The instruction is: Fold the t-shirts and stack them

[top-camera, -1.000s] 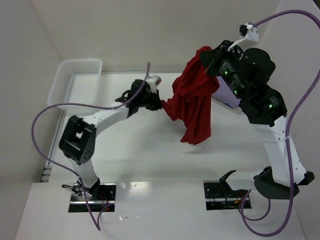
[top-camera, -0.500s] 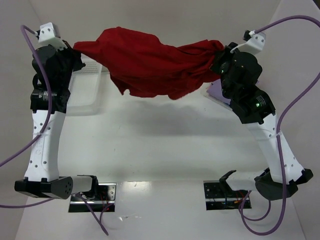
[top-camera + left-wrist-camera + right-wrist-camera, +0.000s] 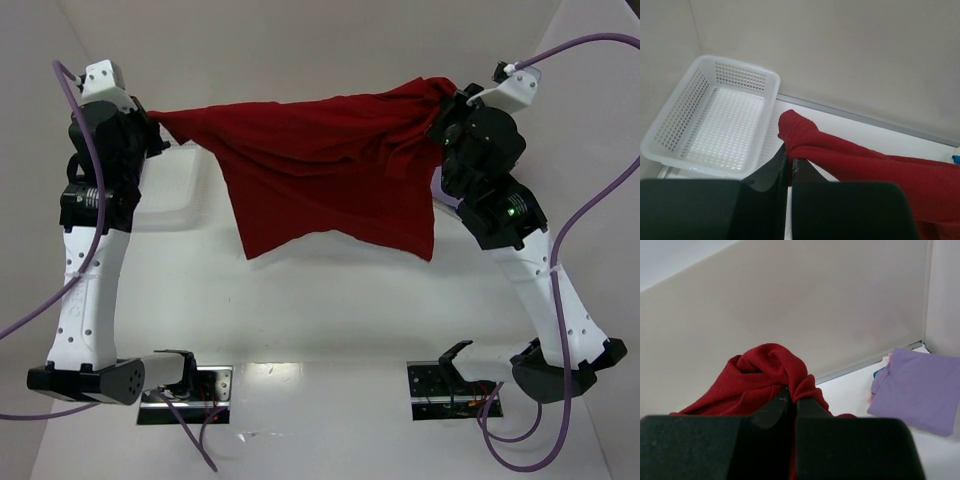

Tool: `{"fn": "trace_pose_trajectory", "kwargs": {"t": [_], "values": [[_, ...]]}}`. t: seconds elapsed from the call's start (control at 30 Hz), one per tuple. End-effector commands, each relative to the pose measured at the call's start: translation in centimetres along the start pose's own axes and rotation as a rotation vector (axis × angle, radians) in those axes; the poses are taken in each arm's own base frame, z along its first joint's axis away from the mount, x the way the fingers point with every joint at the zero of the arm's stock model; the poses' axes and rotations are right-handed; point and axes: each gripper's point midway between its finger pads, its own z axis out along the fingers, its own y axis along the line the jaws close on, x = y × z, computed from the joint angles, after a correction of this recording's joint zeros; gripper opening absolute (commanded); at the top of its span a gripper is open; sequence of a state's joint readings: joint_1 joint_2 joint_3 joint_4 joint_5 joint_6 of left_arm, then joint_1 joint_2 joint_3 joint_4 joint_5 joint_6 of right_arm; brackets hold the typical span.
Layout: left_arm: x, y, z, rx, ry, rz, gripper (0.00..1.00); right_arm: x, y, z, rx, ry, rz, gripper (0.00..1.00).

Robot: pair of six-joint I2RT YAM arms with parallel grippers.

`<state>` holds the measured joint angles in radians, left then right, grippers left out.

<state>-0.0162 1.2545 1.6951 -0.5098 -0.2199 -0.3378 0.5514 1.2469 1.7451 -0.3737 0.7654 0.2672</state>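
Note:
The dark red t-shirt (image 3: 320, 170) hangs stretched in the air between both arms, its lower edge above the table. My left gripper (image 3: 152, 118) is shut on its left end, seen in the left wrist view (image 3: 788, 158) with red cloth (image 3: 840, 160) pinched between the fingers. My right gripper (image 3: 447, 100) is shut on its right end; in the right wrist view (image 3: 794, 396) bunched red cloth (image 3: 765, 372) sits at the fingertips. The folded lavender t-shirt (image 3: 920, 390) lies at the back right corner, with pink and blue edges under it. In the top view it is mostly hidden behind the right arm.
A white mesh basket (image 3: 715, 120) stands at the back left corner, partly behind my left arm in the top view (image 3: 180, 190). Walls close in the table at the back and both sides. The two arm bases sit at the near edge.
The shirt hung bunched from the right gripper, with the left gripper low at its edge. The left arm rose and swung left, and the shirt now spreads flatter.

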Motion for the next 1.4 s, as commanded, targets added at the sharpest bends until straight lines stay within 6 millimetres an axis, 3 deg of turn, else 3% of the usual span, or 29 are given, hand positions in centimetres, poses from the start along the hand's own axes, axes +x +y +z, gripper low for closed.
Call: {"fn": "trace_pose_trajectory", "kwargs": {"t": [0.0, 0.13, 0.2, 0.23, 0.27, 0.3, 0.37, 0.4, 0.43, 0.47, 0.5, 0.53, 0.57, 0.63, 0.67, 0.7, 0.77, 0.83, 0.87, 0.9, 0.97, 1.07, 1.13, 1.17, 1.23, 1.27, 1.3, 1.33, 1.37], "values": [[-3.5, 1.3, -1.8, -0.056, -0.116, 0.007, 0.00, -2.4, -1.2, -0.3, 0.056, -0.086, 0.055, 0.00], [-3.1, 0.9, -1.0, -0.040, -0.104, 0.010, 0.00, -0.2, -0.1, -0.5, -0.016, 0.006, 0.058, 0.00], [-3.7, 0.7, -0.6, -0.038, -0.112, 0.008, 0.00, 2.9, 1.1, -2.0, -0.127, 0.134, 0.079, 0.00], [-4.0, 0.3, 0.1, -0.025, -0.110, 0.009, 0.00, 4.1, 1.1, -3.1, -0.170, 0.193, 0.075, 0.00], [-4.0, -0.2, 0.6, -0.007, -0.104, -0.002, 0.00, 6.7, 2.0, -4.1, -0.233, 0.290, 0.104, 0.00], [-4.2, -1.0, 1.0, 0.028, -0.099, -0.001, 0.00, 7.5, 2.2, -5.4, -0.280, 0.342, 0.124, 0.00], [-3.5, -2.1, 3.5, 0.065, -0.061, -0.004, 0.00, 11.4, 2.8, -8.2, -0.355, 0.513, 0.205, 0.00], [-3.7, -3.3, 5.2, 0.106, -0.040, -0.001, 0.00, 10.1, 4.8, -11.6, -0.545, 0.553, 0.295, 0.00], [-3.9, -3.9, 6.1, 0.125, -0.032, 0.000, 0.00, 12.9, 4.7, -13.1, -0.566, 0.651, 0.356, 0.00], [-6.4, -5.7, 5.6, 0.183, -0.079, -0.004, 0.00, 13.5, 5.3, -15.3, -0.658, 0.717, 0.389, 0.00], [-4.1, -6.8, 8.2, 0.212, -0.001, 0.005, 0.00, 13.2, 5.2, -16.7, -0.703, 0.730, 0.411, 0.00], [-2.9, -9.2, 8.4, 0.294, 0.045, 0.043, 0.00, 14.8, 5.0, -17.7, -0.732, 0.801, 0.388, 0.00], [-3.3, -10.5, 9.2, 0.317, 0.029, 0.044, 0.00, 15.3, 4.7, -17.9, -0.716, 0.824, 0.380, 0.00], [-2.0, -15.9, 9.9, 0.467, 0.066, 0.100, 0.00, 16.4, 3.7, -18.8, -0.709, 0.878, 0.318, 0.00], [3.5, -17.2, 12.6, 0.482, 0.198, 0.144, 0.00, 17.1, 3.5, -19.1, -0.727, 0.897, 0.256, 0.00], [1.2, -21.0, 9.7, 0.592, 0.109, 0.164, 0.00, 18.0, 3.4, -18.9, -0.709, 0.931, 0.219, 0.00], [4.8, -23.5, 10.0, 0.660, 0.178, 0.220, 0.00, 20.0, 1.4, -18.4, -0.624, 0.983, 0.098, 0.06], [8.6, -26.4, 9.2, 0.719, 0.246, 0.275, 0.06, 21.2, -0.1, -18.0, -0.551, 1.000, 0.040, 0.26], [9.2, -26.8, 9.0, 0.707, 0.255, 0.284, 0.11, 21.2, -0.5, -17.5, -0.523, 0.981, 0.030, 0.38], [9.7, -27.0, 9.0, 0.694, 0.260, 0.300, 0.24, 21.2, -1.0, -16.7, -0.480, 0.952, 0.016, 0.72], [10.5, -27.3, 8.6, 0.701, 0.282, 0.316, 0.82, 19.9, -1.1, -15.4, -0.448, 0.875, 0.000, 1.00], [9.9, -26.6, 8.0, 0.679, 0.284, 0.320, 0.99, 18.9, -1.1, -13.6, -0.409, 0.810, -0.036, 1.00], [9.6, -26.1, 7.6, 0.667, 0.289, 0.323, 0.99, 18.4, -1.0, -12.5, -0.386, 0.771, -0.054, 1.00], [8.2, -24.8, 7.4, 0.639, 0.276, 0.318, 0.99, 17.6, -0.9, -11.1, -0.353, 0.710, -0.051, 1.00], [7.8, -23.7, 7.5, 0.596, 0.282, 0.311, 0.99, 16.3, 0.1, -9.4, -0.350, 0.622, -0.021, 1.00], [8.9, -22.5, 7.6, 0.546, 0.320, 0.328, 0.99, 17.6, 0.0, -8.7, -0.335, 0.630, -0.043, 1.00], [8.1, -22.5, 7.2, 0.549, 0.306, 0.324, 0.99, 17.2, 0.1, -8.1, -0.327, 0.604, -0.033, 1.00], [8.6, -21.3, 7.7, 0.477, 0.320, 0.330, 0.99, 18.1, 0.2, -7.7, -0.322, 0.615, -0.039, 1.00], [12.4, -19.0, 9.2, 0.385, 0.417, 0.372, 0.99, 20.1, 0.2, -6.1, -0.288, 0.623, -0.065, 1.00]]}}
